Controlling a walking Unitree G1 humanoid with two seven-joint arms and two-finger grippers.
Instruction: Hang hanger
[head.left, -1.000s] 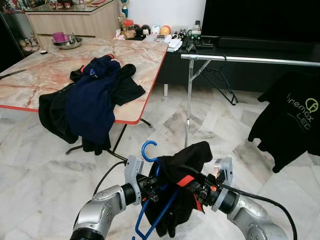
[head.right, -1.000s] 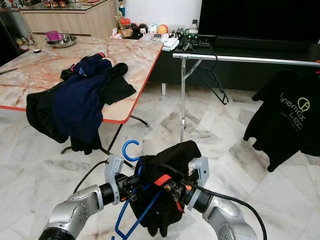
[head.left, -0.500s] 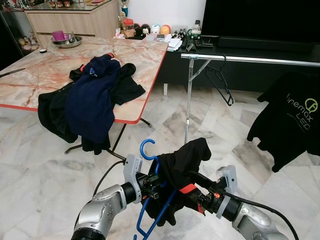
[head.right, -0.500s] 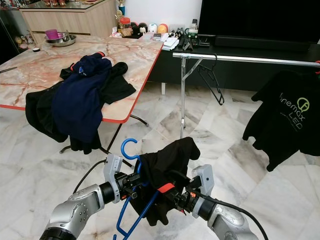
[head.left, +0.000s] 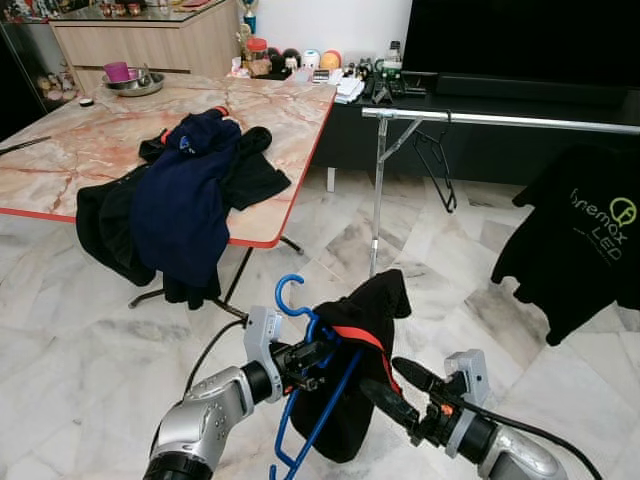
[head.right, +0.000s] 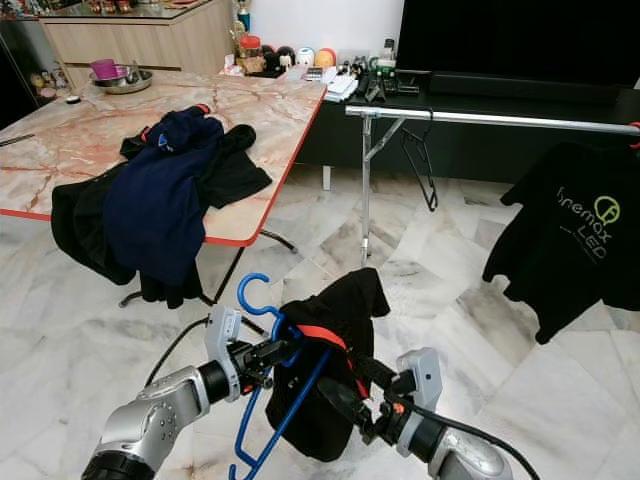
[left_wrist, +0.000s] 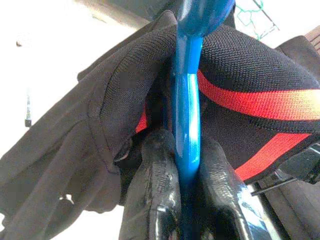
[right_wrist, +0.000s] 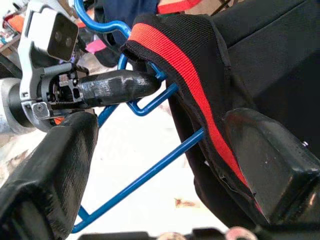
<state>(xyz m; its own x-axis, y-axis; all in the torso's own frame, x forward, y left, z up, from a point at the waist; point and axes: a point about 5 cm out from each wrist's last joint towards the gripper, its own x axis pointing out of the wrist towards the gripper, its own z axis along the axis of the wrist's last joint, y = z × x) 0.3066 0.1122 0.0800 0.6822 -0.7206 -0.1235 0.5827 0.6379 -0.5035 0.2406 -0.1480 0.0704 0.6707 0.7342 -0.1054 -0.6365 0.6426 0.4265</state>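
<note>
A blue hanger (head.left: 290, 296) is held low in front of me by its neck. My left gripper (head.left: 312, 357) is shut on it, and its fingers (left_wrist: 150, 190) pinch the blue wire (left_wrist: 186, 115). A black garment with a red band (head.left: 365, 340) is draped over the hanger. My right gripper (head.left: 400, 388) is open just beside the garment's lower edge, with the red band (right_wrist: 175, 65) between its spread fingers (right_wrist: 270, 165) but not gripped. The metal clothes rail (head.left: 500, 118) stands ahead to the right.
An empty black hanger (head.left: 435, 165) and a black printed T-shirt (head.left: 585, 240) hang on the rail. At the left, a marble table (head.left: 80, 150) with a red edge carries a pile of dark clothes (head.left: 185, 200). Marble floor lies between me and the rail.
My right gripper has let go of the garment, opened and drawn back and down. The garment now hangs from the hanger alone. The empty black hanger on the rail has swung.
</note>
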